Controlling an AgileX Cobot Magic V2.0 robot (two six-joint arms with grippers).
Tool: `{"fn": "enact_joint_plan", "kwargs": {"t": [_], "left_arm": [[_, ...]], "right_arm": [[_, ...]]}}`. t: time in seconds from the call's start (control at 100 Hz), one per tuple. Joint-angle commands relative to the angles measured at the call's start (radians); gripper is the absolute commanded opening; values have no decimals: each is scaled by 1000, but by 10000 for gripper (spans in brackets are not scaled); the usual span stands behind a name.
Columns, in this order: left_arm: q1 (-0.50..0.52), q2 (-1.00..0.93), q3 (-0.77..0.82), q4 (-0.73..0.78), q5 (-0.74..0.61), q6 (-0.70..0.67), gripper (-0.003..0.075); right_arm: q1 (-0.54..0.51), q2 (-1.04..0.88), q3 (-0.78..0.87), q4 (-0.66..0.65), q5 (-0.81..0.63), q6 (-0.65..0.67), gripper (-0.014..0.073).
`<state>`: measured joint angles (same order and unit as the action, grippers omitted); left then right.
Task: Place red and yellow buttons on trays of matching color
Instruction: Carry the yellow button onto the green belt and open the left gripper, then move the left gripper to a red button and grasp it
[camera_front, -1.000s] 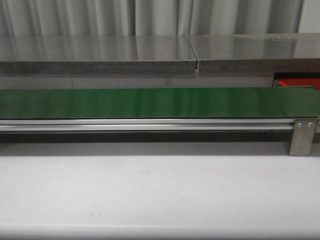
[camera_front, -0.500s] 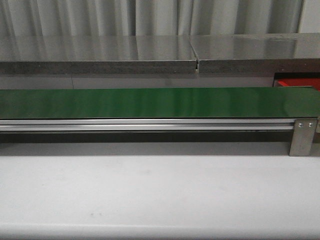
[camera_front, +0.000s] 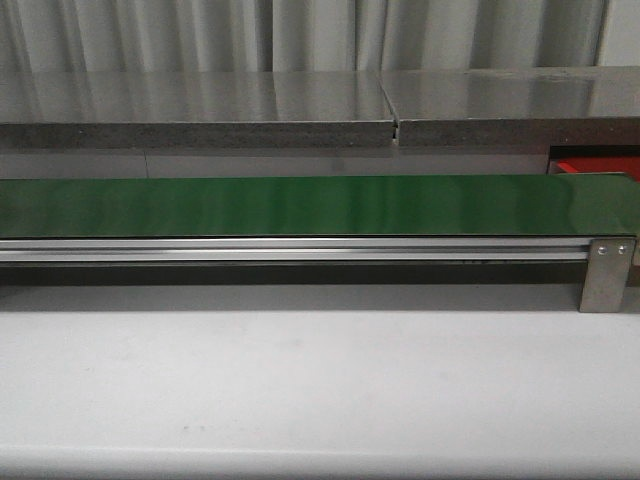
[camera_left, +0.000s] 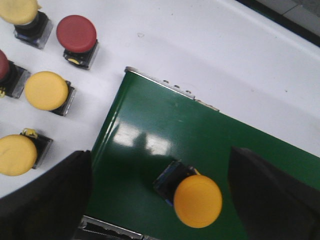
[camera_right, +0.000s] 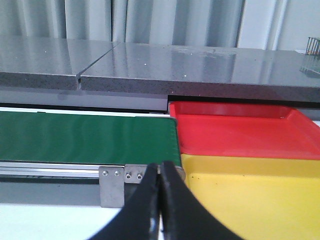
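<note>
Yellow button (camera_left: 197, 200) sits on your green belt (camera_left: 150, 150), cap tilted toward the camera, black base behind it, between the spread fingers of your left end effector (camera_left: 160, 200). Your right end effector (camera_right: 160, 200) is clenched, empty.

Stuff that's cropped or hidden in these shots

Front view only catches a sliver of the red plastic tray (camera_front: 592, 164) at the right edge; the long green conveyor belt (camera_front: 300, 205) runs off both sides. In the left wrist view, the round yellow-capped push button (camera_left: 18, 10) in the corner and the dark red-capped button (camera_left: 3, 65) below it are cut by the frame, and both black finger pads (camera_left: 47, 202) are blurry and cropped. In the right wrist view, the yellow plastic tray (camera_right: 250, 200) is cut off too.
</note>
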<state>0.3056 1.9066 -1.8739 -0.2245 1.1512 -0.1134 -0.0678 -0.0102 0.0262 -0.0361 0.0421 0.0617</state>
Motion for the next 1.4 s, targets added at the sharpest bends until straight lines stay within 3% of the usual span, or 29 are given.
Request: {"fn": "enact_joint_plan", "kwargs": {"t": [0.0,0.78,1.39], "left_arm": [[22,-62,-34,-5,-9,-1,554],[237,-62,-32,45,91,-1,554],[387,-86,175,69,48,47,554]], "right_arm": [[-5,-18,-22,-8,-80,-5,-117],[-5,-18,-22,-8,-80,-5,-117],[-5,-18,-22,-8,-80,-5,-117]]}}
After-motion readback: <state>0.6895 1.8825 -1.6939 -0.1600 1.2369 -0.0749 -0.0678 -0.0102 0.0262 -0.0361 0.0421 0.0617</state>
